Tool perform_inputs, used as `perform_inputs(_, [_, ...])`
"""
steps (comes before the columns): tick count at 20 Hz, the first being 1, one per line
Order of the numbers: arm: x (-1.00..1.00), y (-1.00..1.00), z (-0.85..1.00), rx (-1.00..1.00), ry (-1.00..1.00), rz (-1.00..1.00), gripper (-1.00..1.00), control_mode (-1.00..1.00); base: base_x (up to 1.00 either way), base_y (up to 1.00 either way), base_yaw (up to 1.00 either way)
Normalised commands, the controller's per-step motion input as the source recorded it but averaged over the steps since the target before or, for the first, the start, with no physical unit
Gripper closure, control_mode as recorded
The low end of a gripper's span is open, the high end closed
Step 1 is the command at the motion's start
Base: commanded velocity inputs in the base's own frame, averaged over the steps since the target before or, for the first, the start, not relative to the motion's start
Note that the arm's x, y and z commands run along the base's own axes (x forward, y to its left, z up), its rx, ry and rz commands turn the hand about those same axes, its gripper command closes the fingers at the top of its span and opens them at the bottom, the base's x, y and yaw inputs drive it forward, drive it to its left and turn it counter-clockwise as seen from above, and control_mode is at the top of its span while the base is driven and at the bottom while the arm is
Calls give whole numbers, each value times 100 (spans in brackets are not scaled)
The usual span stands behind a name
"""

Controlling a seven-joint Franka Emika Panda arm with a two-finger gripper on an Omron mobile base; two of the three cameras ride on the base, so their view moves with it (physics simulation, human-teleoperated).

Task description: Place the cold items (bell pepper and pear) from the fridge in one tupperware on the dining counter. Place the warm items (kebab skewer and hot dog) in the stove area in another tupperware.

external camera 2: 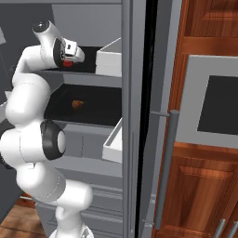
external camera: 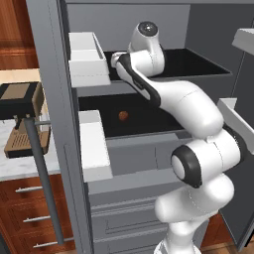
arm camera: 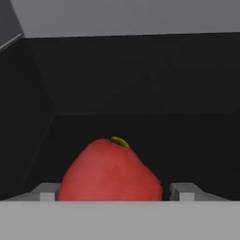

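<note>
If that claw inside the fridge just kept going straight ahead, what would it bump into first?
The red bell pepper: it sits right between the gripper fingertips. Past it is the dark fridge back wall.

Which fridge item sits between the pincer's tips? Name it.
The red bell pepper on the upper shelf, flanked by the pincer. The small brownish pear lies alone on the lower shelf.

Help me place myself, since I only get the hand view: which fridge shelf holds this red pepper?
Observer: The bell pepper sits on the upper shelf, with the hand reaching in around it.
Operator: Where's the pear?
Observer: The pear lies on the lower shelf, directly beneath.
Operator: Anything beside the hand?
Observer: A white door bin stands at the upper shelf's right.
</note>
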Motion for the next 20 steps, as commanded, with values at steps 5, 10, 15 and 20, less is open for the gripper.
perform_inputs(5, [-24, -3, -13, 2, -9, -3, 100, -100, 0, 0, 0])
perform_inputs(10, [-48, -34, 3, 9, -28, -8, 100, -100, 0, 0, 0])
perform_inputs(15, [-98, -44, 28, -5, -9, -25, 100, -100, 0, 0, 0])
perform_inputs(20, [-100, -54, 12, 6, 12, -4, 100, -100, 0, 0, 0])
